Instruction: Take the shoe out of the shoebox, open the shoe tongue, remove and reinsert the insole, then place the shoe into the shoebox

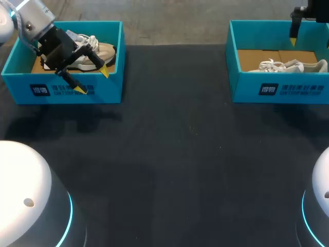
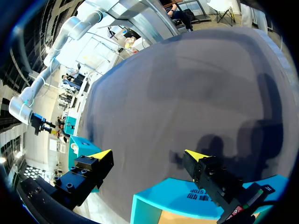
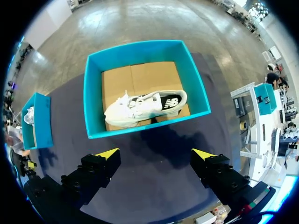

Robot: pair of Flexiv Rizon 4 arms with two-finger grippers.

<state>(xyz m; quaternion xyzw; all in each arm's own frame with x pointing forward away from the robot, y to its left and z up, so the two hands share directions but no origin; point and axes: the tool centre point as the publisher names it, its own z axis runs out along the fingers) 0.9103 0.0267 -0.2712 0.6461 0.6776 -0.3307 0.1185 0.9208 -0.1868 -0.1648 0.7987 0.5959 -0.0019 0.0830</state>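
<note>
Left fingers (image 1: 104, 71) stood well apart, nothing between them, tilted over the near wall of the left shoebox (image 1: 61, 91). One yellow tip hung in front of that wall's outer face; the other was just inside the rim, close to the toe of the beige sneaker (image 1: 100, 51). That sneaker, with white laces, lay inside the box behind the fingers, partly hidden by the wrist. From the left wrist, the teal rim and a strip of cardboard floor (image 2: 173, 218) sat directly under the fingers, with bare dark desk (image 2: 196, 93) ahead. The right shoebox (image 2: 79, 148) showed small, beyond and to the side of one fingertip. Right fingers (image 3: 105, 161) were also spread wide and gripping nothing, held high above the desk. The right shoebox lay ahead of and below them, a little short of the tips. The white sneaker (image 3: 145, 105) rested on that box's cardboard floor, apparently on its side, close to the wall nearest the fingers, its toe toward the left shoebox. In the head view only one right fingertip showed whole, over the far wall of the right shoebox. The two boxes stood well apart on the desk, each toward its own side.
</note>
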